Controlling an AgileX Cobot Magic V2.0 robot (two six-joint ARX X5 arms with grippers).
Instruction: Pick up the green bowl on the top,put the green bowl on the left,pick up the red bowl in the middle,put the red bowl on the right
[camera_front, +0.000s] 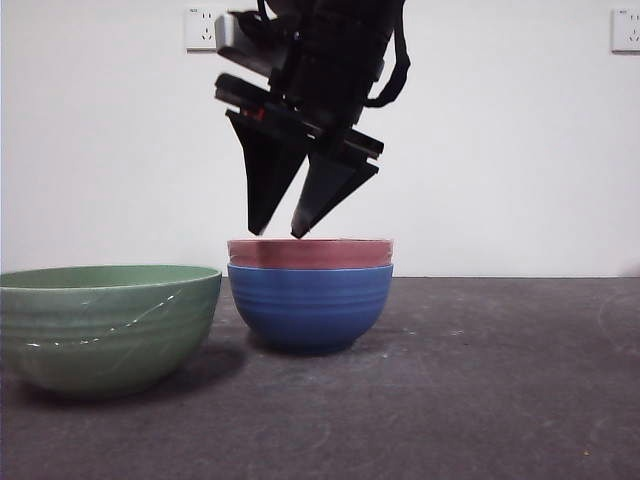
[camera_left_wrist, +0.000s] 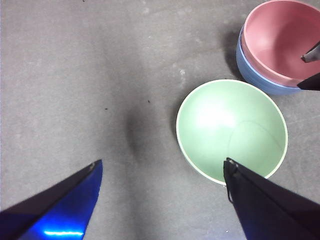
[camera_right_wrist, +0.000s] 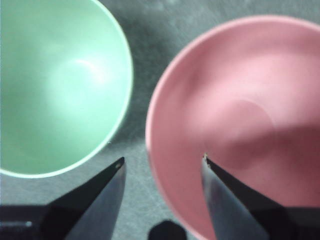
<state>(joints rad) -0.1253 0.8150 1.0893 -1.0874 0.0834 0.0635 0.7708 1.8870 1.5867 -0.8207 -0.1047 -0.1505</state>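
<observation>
Red bowl (camera_front: 309, 252) upright, nested in blue bowl (camera_front: 309, 306); right gripper (camera_front: 279, 232) above, spread.

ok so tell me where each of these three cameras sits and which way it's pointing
Front: low at table height, looking level across at the green bowl and the red bowl nested in the blue bowl; the right gripper hangs above.
Left wrist: looks down on the green bowl; the left gripper open.
Right wrist: looks down, open jaws straddling the red bowl's rim.
All three share the green and red bowls.
</observation>
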